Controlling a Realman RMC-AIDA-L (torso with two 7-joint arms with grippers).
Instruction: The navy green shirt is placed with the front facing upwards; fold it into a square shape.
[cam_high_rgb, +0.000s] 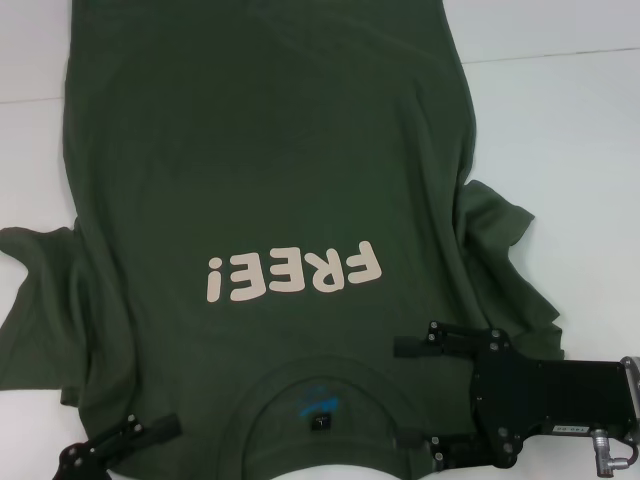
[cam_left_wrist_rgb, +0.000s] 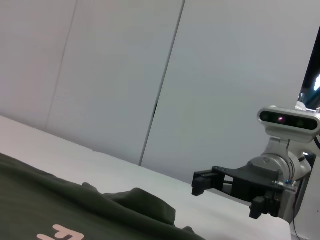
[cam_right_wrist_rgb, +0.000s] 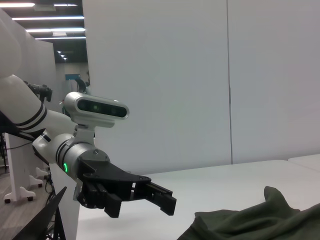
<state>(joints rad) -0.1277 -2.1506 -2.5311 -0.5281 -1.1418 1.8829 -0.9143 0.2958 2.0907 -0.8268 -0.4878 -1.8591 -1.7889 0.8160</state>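
Green shirt (cam_high_rgb: 270, 180) between both open pincers

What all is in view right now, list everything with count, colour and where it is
navy green shirt: one, dark olive green, spread front up across the table, collar nearest the robot, sleeves rumpled at both sides.
lettering: one word, FREE!, cream, on the shirt's chest.
neck label: one, black with blue, inside the collar.
table: one, white, under the shirt.
wall panels: pale grey, behind the table.
left claw: one, black, open, at the shirt's shoulder left of the collar.
right claw: one, black, open, at the shoulder right of the collar.
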